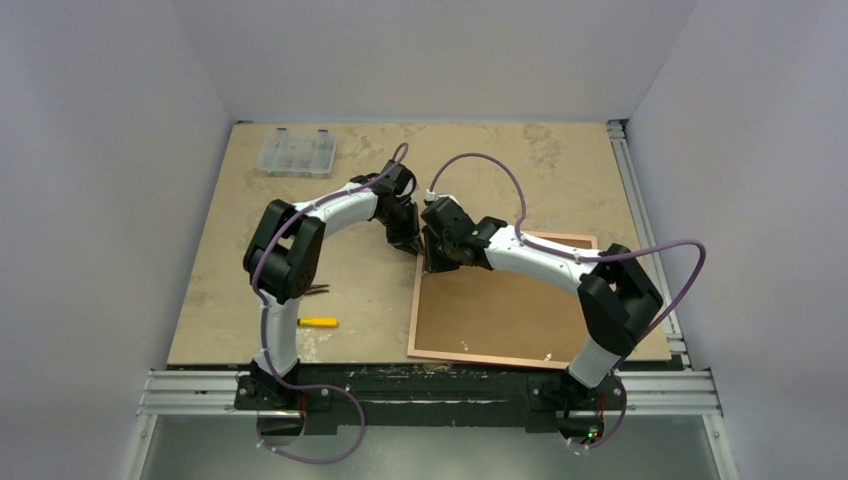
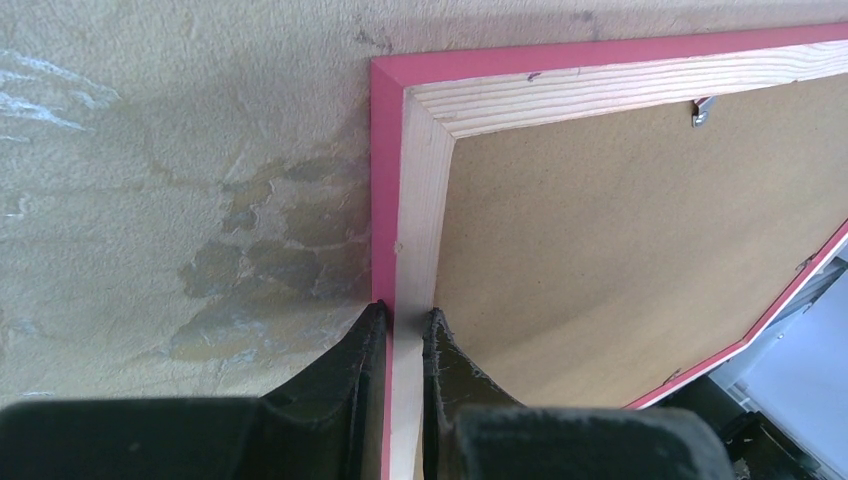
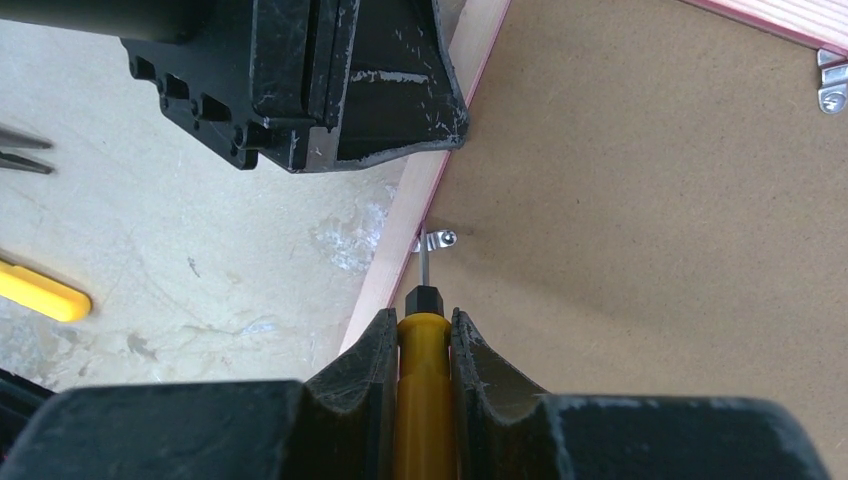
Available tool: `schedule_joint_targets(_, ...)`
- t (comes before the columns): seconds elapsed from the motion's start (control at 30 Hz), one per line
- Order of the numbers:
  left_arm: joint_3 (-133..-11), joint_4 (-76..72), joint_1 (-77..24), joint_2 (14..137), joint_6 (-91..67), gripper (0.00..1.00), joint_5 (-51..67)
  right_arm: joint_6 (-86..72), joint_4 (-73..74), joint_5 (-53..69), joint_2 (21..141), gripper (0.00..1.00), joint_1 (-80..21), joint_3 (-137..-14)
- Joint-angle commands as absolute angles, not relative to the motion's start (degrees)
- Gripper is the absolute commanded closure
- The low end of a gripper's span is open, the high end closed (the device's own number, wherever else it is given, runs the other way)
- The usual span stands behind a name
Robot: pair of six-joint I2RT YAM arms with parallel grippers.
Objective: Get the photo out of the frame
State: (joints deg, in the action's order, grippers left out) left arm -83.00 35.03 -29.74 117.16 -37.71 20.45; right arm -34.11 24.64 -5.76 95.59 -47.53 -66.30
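Jaws of left gripper (image 2: 405, 318): nearly closed, pinching the side rail of the frame (image 2: 386, 180), bottom centre of its wrist view.
Jaws of right gripper (image 3: 425, 322): clamped on a yellow screwdriver (image 3: 425, 400), its tip at a metal tab (image 3: 438, 240).
Place of photo (image 2: 600, 260): board back up, inside the frame, right half of overhead view.
Open room: bare table (image 1: 370, 290) left of the frame, holding a second yellow tool (image 1: 318, 322) and, upper left, a clear box (image 1: 296, 152).

Right tool (image 3: 425, 325) around yellow screwdriver (image 3: 425, 400), tip at metal clip (image 3: 438, 240) on frame (image 3: 388, 280) edge
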Motion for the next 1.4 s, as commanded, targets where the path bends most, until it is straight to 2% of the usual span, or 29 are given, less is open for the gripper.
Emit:
schedule_joint_targets(0.0, -81.5, 37.0, -30.4, 118.0, -39.8, 1.0, 22.0, -32.3, 28.8, -4.2, 97.3, 1.0, -48.1, -69.1)
schedule_joint_targets(0.6, -81.4, 37.0, -30.4, 117.9, -40.0, 1.0, 21.8, -28.9, 40.9, -4.9, 101.4, 1.0, -49.2, -73.7)
schedule_joint_targets(0.93, -81.3, 35.7, -30.4, 116.9, -39.8, 1.0, 23.8, -27.9, 43.3, -7.1, 95.8, 1.0, -49.2, -74.0)
schedule_joint_targets(0.97, -80.7, 34.5, -30.4, 116.1, -39.8, 0.98, 25.0, -28.5, 42.5, -6.0, 94.3, 1.0, -49.2, -72.9)
schedule_joint_targets(1.03, -78.6, 30.9, -30.4, 113.2, -39.9, 0.78, 25.9, -29.6, 40.3, -6.4, 90.6, 1.0, -48.9, -70.4)
schedule_joint_targets(1.07, -77.5, 29.4, -30.4, 111.3, -39.9, 0.63, 25.4, -30.1, 39.1, -6.2, 88.8, 1.0, -48.5, -68.7)
schedule_joint_targets(1.1, -76.9, 28.7, -30.4, 109.5, -39.6, 0.54, 24.5, -30.4, 37.5, -5.4, 86.7, 1.0, -48.0, -67.0)
schedule_joint_targets(1.17, -76.8, 29.0, -30.4, 106.2, -38.5, 0.42, 23.1, -31.6, 34.3, -3.2, 82.3, 1.0, -46.4, -62.9)
schedule_joint_targets(1.23, -77.1, 29.4, -30.3, 103.3, -37.0, 0.36, 22.6, -32.9, 30.2, 0.7, 77.4, 1.0, -43.3, -57.6)
schedule_joint_targets(1.37, -75.5, 25.1, -30.3, 96.6, -33.3, 0.34, 25.5, -33.9, 22.8, 13.8, 67.6, 1.0, -34.6, -47.4)
